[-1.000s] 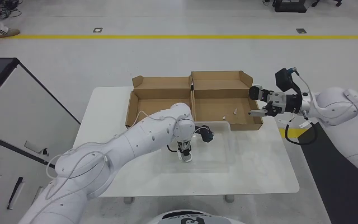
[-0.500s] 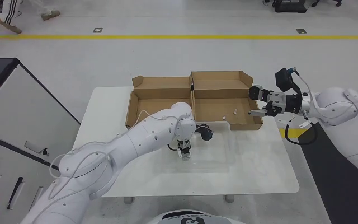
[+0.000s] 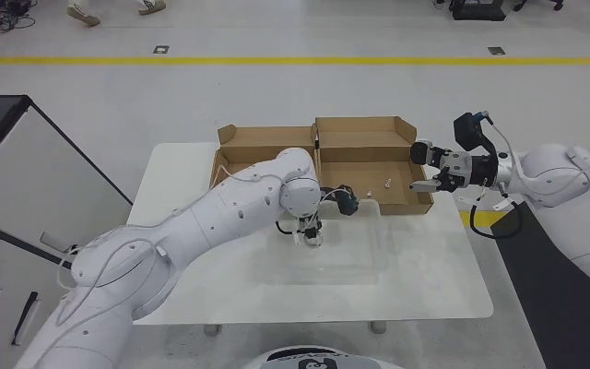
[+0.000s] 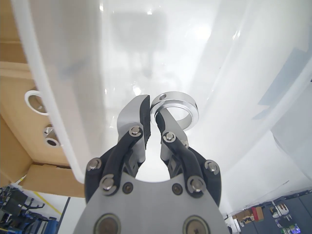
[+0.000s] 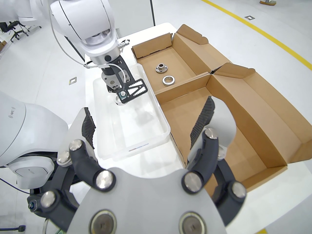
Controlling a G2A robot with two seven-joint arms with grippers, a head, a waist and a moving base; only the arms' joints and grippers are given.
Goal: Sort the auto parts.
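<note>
The left end effector (image 4: 153,116) is clenching a metal ring (image 4: 180,97) by its rim over the clear tray (image 4: 36,57) on the counter (image 3: 442,277). The right end effector (image 5: 148,108) is hanging released by 2 cardboard boxes (image 5: 243,103), the farther one holding a flange (image 5: 161,68).

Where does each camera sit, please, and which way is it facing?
Top view: above the arms, facing down on the table, tray and boxes; the left arm and right arm show.
Left wrist view: on the left wrist, facing into the tray past the left hand, shut on a ring.
Right wrist view: on the right wrist, facing across the boxes toward the tray; the open right hand in the foreground, the left arm beyond.
Shared: both wrist views show the tray, the left hand and its ring.
</note>
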